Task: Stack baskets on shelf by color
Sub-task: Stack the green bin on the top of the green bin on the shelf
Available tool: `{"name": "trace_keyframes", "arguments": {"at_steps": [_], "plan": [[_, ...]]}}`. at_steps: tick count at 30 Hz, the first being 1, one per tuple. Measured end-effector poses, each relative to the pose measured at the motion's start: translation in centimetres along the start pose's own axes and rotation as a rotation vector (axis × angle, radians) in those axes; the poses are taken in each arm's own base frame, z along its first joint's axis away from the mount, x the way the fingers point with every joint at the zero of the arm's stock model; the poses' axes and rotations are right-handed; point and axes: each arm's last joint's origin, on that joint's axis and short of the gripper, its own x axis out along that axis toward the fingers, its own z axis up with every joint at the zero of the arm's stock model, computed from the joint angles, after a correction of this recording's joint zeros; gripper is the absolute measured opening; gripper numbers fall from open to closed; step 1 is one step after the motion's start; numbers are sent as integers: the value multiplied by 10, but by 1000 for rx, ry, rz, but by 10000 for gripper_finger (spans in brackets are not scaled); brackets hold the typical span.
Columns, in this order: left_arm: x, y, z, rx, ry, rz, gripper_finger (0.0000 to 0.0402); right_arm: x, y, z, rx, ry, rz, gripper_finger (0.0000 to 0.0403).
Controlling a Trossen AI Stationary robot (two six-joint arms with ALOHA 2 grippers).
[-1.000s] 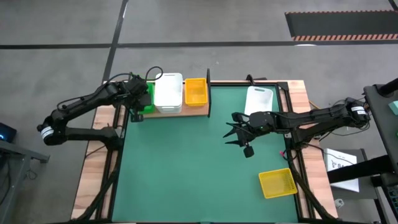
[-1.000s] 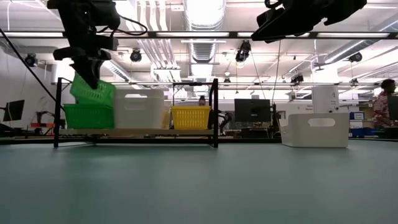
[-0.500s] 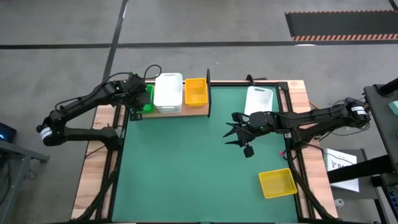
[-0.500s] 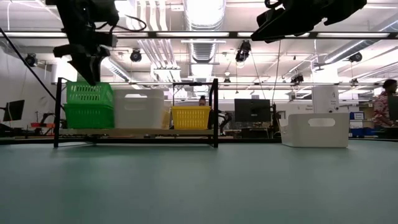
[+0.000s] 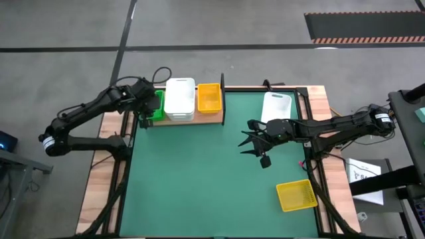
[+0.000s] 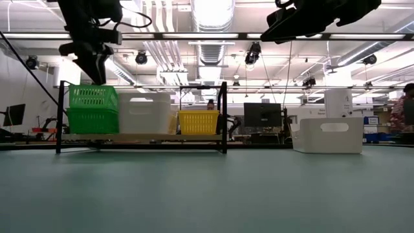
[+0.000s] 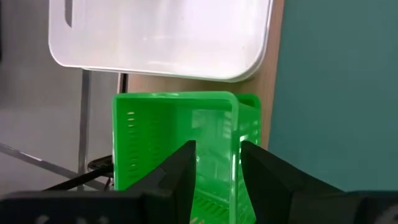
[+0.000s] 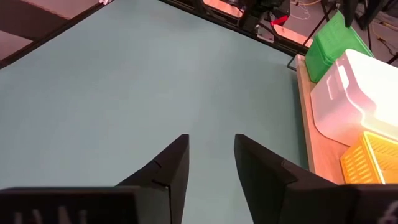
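Left end effector (image 6: 92, 59) spread above green baskets (image 6: 92, 109) w/ white baskets (image 6: 144, 112) beside; right end effector (image 5: 254, 145) spread.

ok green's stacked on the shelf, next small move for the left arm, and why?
Probably lift the left gripper higher and pull back. Its jaws are open above the green baskets, which sit level on the shelf; a white basket and yellow basket remain on the table.

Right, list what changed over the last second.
The top green basket, tilted a second ago, now sits level on the lower one. The left pincer let go and lifted clear above it. The right pincer, white baskets and yellow baskets stayed put.
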Motion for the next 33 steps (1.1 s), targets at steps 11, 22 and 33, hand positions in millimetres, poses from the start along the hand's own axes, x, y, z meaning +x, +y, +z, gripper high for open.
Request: {"name": "trace_keyframes", "arguments": {"at_steps": [11,22,33], "plan": [[3,2,-2,-1,54,90,111,0,0,0,1,0,0,116],[7,1,-1,-49,69,70,111,0,0,0,1,0,0,125],[27,1,8,-19,130,-18,85,0,0,0,3,0,0,123]]}}
